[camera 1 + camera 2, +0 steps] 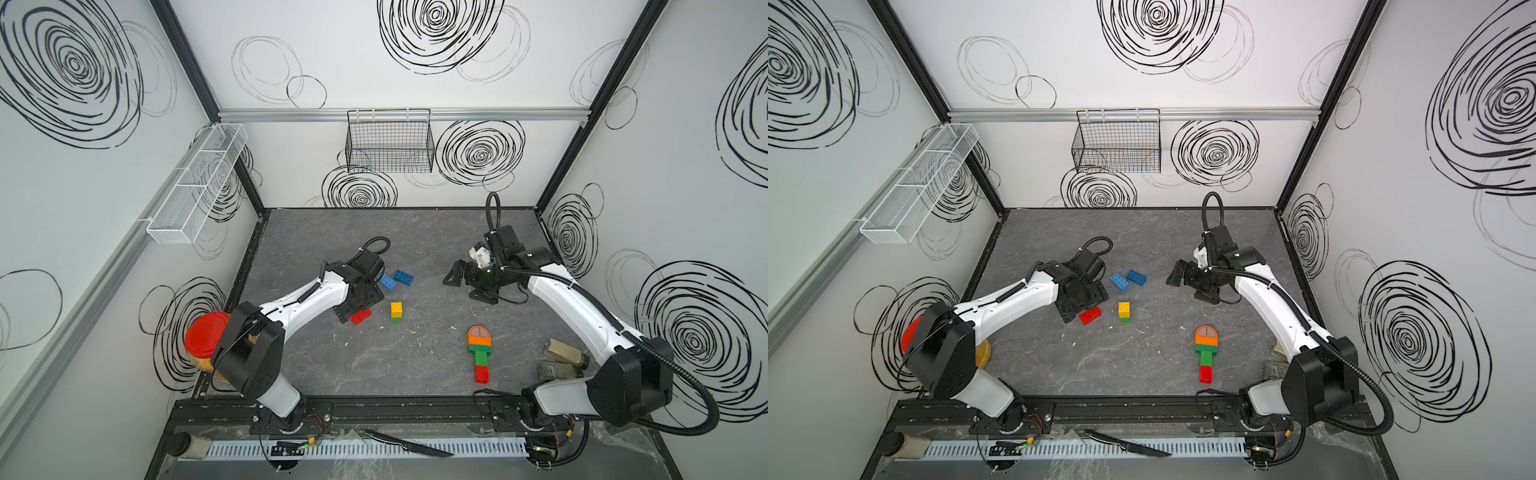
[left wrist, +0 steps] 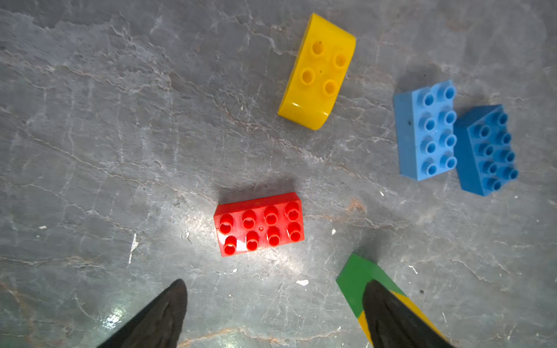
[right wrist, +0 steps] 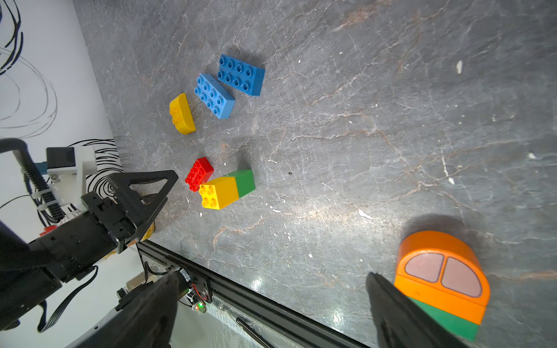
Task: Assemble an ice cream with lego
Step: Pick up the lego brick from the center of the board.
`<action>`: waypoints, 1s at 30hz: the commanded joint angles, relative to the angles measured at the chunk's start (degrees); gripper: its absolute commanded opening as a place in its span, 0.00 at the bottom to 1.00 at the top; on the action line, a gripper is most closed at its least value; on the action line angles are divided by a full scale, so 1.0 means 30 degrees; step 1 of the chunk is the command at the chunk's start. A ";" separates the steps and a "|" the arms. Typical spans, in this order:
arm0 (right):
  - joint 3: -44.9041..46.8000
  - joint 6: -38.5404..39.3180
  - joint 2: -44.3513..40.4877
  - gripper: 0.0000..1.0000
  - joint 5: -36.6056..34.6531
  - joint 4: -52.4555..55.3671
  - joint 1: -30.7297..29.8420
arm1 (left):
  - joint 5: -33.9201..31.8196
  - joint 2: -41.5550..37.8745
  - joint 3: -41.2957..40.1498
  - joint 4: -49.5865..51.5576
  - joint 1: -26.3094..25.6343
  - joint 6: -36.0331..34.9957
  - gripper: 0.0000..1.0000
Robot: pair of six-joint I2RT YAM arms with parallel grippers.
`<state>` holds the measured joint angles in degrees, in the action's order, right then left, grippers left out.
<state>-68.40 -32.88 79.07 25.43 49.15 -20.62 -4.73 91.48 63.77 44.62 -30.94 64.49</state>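
The red brick [image 2: 259, 224] lies just ahead of the empty, wide-open left gripper [image 2: 275, 283], long side crosswise. The right gripper [image 3: 271, 275], open and empty too, is farther.

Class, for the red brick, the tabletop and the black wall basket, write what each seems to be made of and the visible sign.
Red brick: moulded plastic, glossy; white highlights on smooth studs.
Tabletop: grey stone or stone-print laminate, unclear which; pale veins, soft sheen.
Black wall basket: thin wire, probably coated metal; see-through grid.
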 commanded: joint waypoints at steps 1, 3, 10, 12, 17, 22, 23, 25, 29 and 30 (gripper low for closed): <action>0.0065 0.0269 -0.0165 1.00 0.0018 0.0545 0.0079 | 0.0747 0.0510 0.0425 0.0273 0.0398 -0.0541 0.93; 0.0037 0.0224 -0.0201 1.00 0.0019 0.0479 0.0088 | 0.0741 0.0924 0.0783 0.0690 0.0503 -0.1064 0.92; 0.0051 0.0067 -0.0222 1.00 0.0151 0.0282 0.0081 | 0.1031 0.2176 0.1458 0.1336 0.0766 -0.1779 0.89; 0.0095 0.0063 -0.0281 1.00 0.0151 0.0245 0.0080 | 0.0817 0.2439 0.1571 0.1437 0.0788 -0.1780 0.89; 0.0285 0.0092 -0.0427 1.00 0.0104 0.0306 0.0117 | 0.0918 0.2880 0.1494 0.1234 0.0835 -0.1582 0.88; 0.0447 0.0088 -0.0516 1.00 0.0143 0.0271 0.0216 | 0.1268 0.3180 0.1133 0.0694 0.0808 -0.1286 0.86; 0.0447 0.0100 -0.0516 1.00 0.0133 0.0282 0.0198 | 0.1333 0.3211 0.1100 0.0603 0.0806 -0.1266 0.86; 0.0447 0.0092 -0.0516 1.00 0.0165 0.0241 0.0231 | 0.1314 0.3307 0.1041 0.0550 0.0819 -0.1194 0.86; 0.0469 0.0092 -0.0432 1.00 0.0197 0.0221 0.0236 | 0.1271 0.3533 0.0900 0.0431 0.0849 -0.1076 0.85; 0.0491 0.0092 -0.0428 1.00 0.0195 0.0189 0.0231 | 0.1284 0.3574 0.0865 0.0391 0.0843 -0.1027 0.85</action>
<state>-67.40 -32.93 78.83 25.65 49.08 -20.12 -1.02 101.34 67.07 45.89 -28.82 60.10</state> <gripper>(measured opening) 0.999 0.854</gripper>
